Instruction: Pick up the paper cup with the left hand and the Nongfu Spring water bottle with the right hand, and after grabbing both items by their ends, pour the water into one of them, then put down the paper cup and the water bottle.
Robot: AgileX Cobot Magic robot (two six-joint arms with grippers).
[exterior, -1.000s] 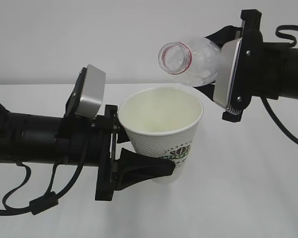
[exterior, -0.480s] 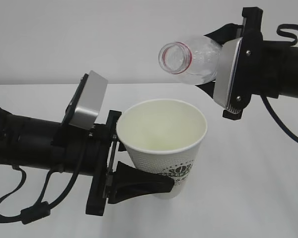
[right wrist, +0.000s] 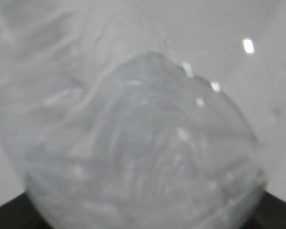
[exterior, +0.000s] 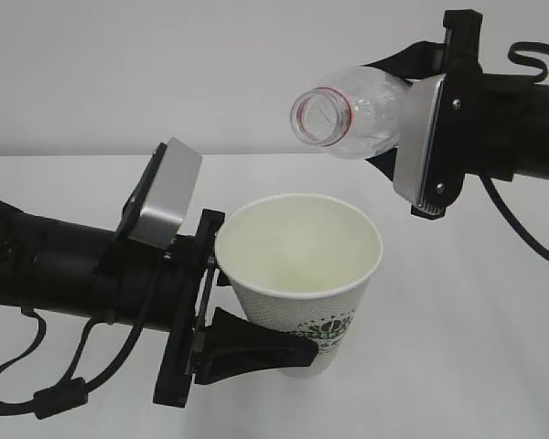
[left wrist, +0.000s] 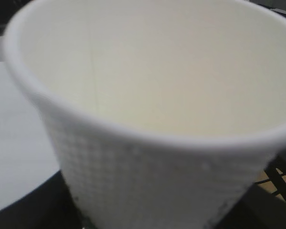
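Paper cup [exterior: 300, 274] at lower centre of the exterior view, upright and off the white table [exterior: 476, 347], pinched around its lower body by the left hand [exterior: 284, 343], black fingers [exterior: 256, 346] pressed against the dotted wall. Green round logo [exterior: 328, 327] low on the cup's side, lettering too small to read. Pale inside, faintly yellowish toward the bottom; water level not discernible.

Water bottle [exterior: 352, 112] at upper right of centre, tipped nearly level, open mouth with red neck ring facing lower left, above the cup and clear of its rim. Label hidden. Gripped at its far end by the right hand [exterior: 404, 114], fingers closed on the clear plastic.

Left wrist view filled by the cup [left wrist: 148, 124]; right wrist view by blurred ribbed plastic [right wrist: 138, 152].
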